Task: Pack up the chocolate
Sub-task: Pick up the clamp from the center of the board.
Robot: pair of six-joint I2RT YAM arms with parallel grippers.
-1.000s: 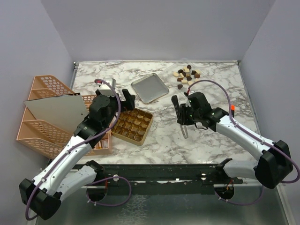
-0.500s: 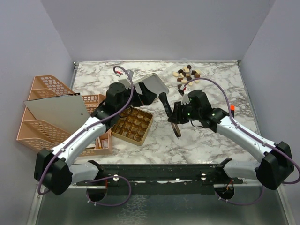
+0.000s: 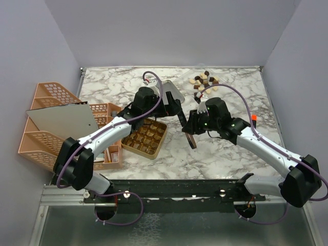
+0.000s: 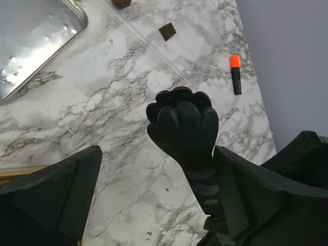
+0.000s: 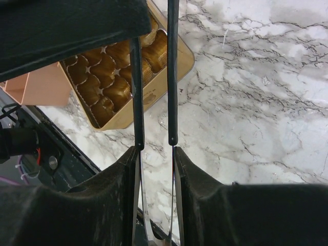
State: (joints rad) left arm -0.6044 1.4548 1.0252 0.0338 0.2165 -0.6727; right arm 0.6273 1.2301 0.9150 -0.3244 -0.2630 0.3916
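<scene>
- Top view: the left gripper [image 3: 178, 108] has swung from above the golden tray's far left corner to just past the tray's far right corner, over the edge of the silver lid [image 3: 171, 92]; the right gripper [image 3: 191, 136] has edged slightly nearer the tray's right side; the chocolate [image 3: 204, 82] lies heaped on the worktop [image 3: 174, 151] well beyond the tray to the far right, exactly as a second ago; so, by my reading, nothing is packed yet and both arms are only taking up position.
- Left wrist view: the left gripper [image 4: 156, 154] has its jaws spread wide and holds nothing; a black ribbed part [image 4: 182, 123] stands between them, touching neither; whose it is I cannot tell; two dark pieces of chocolate [image 4: 167, 31] lie on the marble beyond it; an orange marker [image 4: 235, 74] lies off to the right.
- Right wrist view: the right gripper [image 5: 155, 154] has its jaws drawn close, pinching a pair of tweezers [image 5: 172, 77]; the tweezers reach past the tray's [image 5: 177, 66] corner; they carry no piece where they show; the compartments in sight look empty.
</scene>
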